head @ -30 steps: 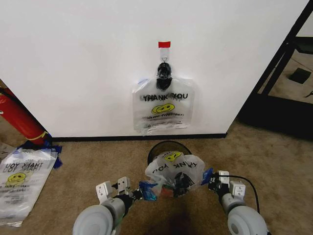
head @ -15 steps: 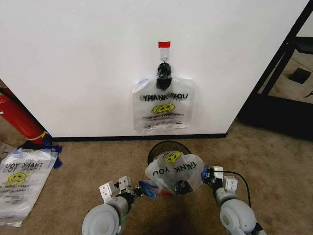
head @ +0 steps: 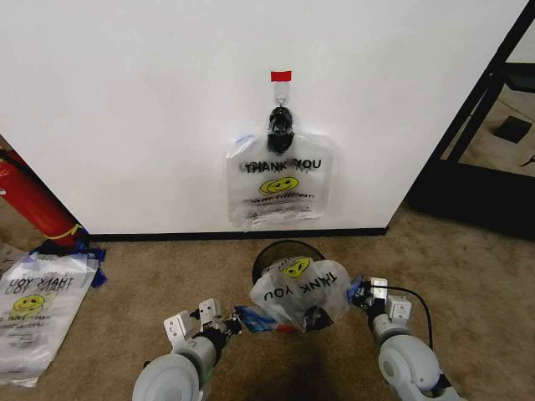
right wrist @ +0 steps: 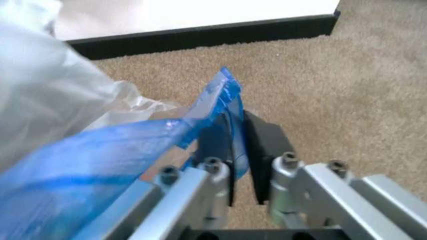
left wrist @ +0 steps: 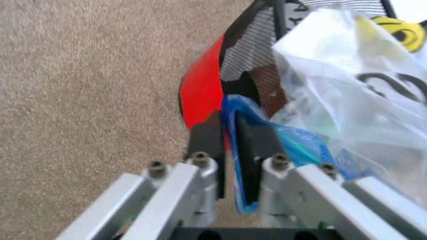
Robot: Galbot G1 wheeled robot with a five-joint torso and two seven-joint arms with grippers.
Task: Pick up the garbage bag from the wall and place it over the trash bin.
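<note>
I have the garbage bag (head: 297, 292) strung between my two claws, just above and on the near side of the trash bin (head: 288, 251). My left claw (head: 232, 326) is clamped on one bluish handle, the blue film pinched flat between its dark pads (left wrist: 207, 145), with the bin's red base and mesh wall just beyond its tips. My right claw (head: 358, 294) is clamped on the other handle, the blue edge standing up between its pads (right wrist: 217, 140), carpet (right wrist: 300, 75) and black baseboard ahead of it.

The bag's mouth runs straight across from one claw to the other, so its long axis lies side to side, and the bunched body with the smiley face hangs between them. The bin sits forward of that line, toward the wall (head: 125, 100), about midway between my claws, neither arm clearly nearer. I judge the mouth is not yet seated around the rim; the spread has to clear the rim on both sides.

Another bag (head: 280, 180) hangs from the clip on the wall.
</note>
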